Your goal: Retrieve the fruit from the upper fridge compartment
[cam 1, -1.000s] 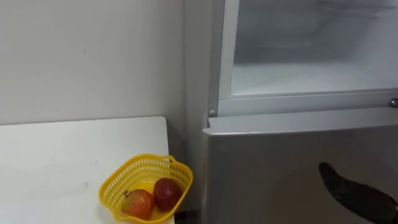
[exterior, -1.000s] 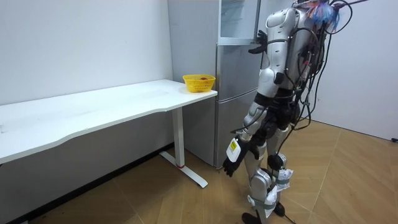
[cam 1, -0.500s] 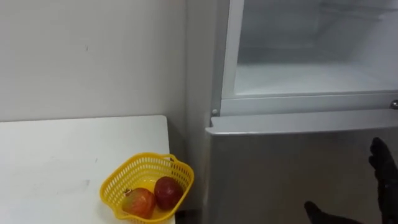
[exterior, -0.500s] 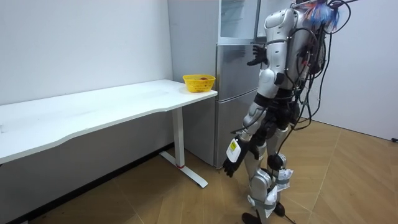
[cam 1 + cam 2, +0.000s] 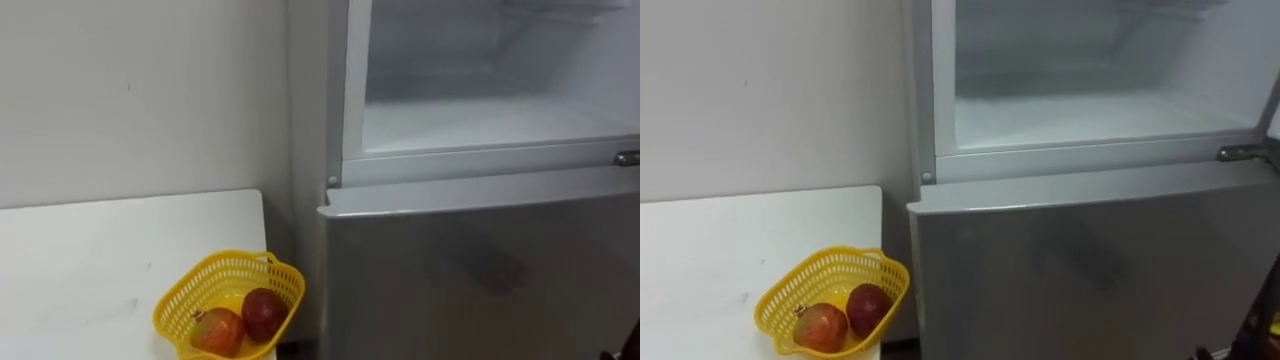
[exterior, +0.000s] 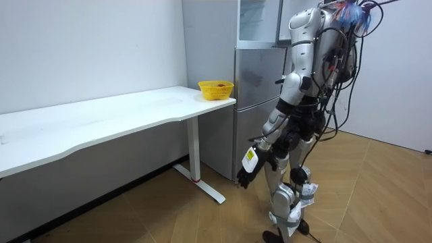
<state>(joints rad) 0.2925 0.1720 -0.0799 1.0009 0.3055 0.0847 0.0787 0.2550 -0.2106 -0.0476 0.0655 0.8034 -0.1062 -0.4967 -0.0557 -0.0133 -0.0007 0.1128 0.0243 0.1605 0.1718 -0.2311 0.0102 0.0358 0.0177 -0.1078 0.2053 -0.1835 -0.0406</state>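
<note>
Dropping from the lower fridge door [image 5: 470, 270], the right hand [image 5: 1262, 335] is sinking out at the corner, fingers impossible to tell; the left hand [image 6: 244, 174] is hanging, fingers released and empty. Two fruits [image 5: 263, 312] are lying in the basket [image 5: 175, 305] on the table [image 5: 90, 260], likely already retrieved; beyond, the upper fridge [image 5: 352, 90] is standing open, shelf [image 5: 480, 125] bare.

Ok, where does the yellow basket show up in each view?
Left eye view: yellow basket low, left of centre, on the white table's corner beside the fridge.
Right eye view: basket bottom left, same table corner.
Room view: basket upper middle, at the table's far end.
Shared landmark: the fridge, just right of the basket in every view.
</note>
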